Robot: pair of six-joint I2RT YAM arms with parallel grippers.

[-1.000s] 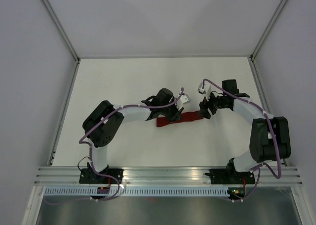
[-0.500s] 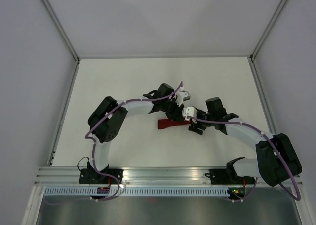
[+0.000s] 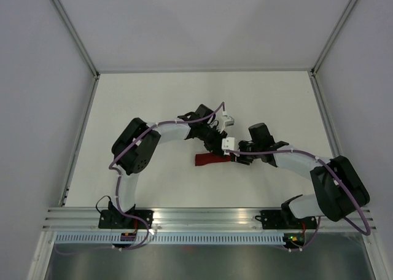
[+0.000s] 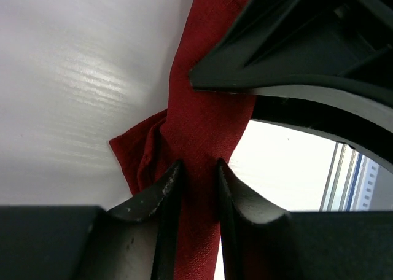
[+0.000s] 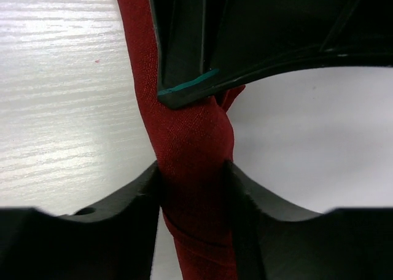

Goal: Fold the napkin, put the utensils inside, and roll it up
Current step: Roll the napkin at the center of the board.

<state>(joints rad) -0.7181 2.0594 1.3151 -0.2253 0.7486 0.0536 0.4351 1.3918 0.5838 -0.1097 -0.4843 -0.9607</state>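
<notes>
Lying near the middle of the white surface (image 3: 153, 102), the napkin (image 3: 207, 160) is bunched into a narrow dark red strip that runs left to right. Only its left end shows clearly in the top view. The rest is covered by the two grippers, which meet over it.

The right gripper (image 5: 193, 169) comes in from the right, on the near side. Its wrist view shows both fingers pressed against the cloth, pinching the strip so that it bulges just beyond them. The left gripper (image 4: 196, 169) comes down from the far side. Its fingers are nearly together, with a thin band of napkin squeezed between them, and a loose folded flap sticks out to one side.

In each wrist view the other gripper's black body fills the upper right of the frame, and the strip still shows beside it up to the top edge. The folds hide the inside of the bundle. From above, the fingertips are too small and dark to tell apart.
</notes>
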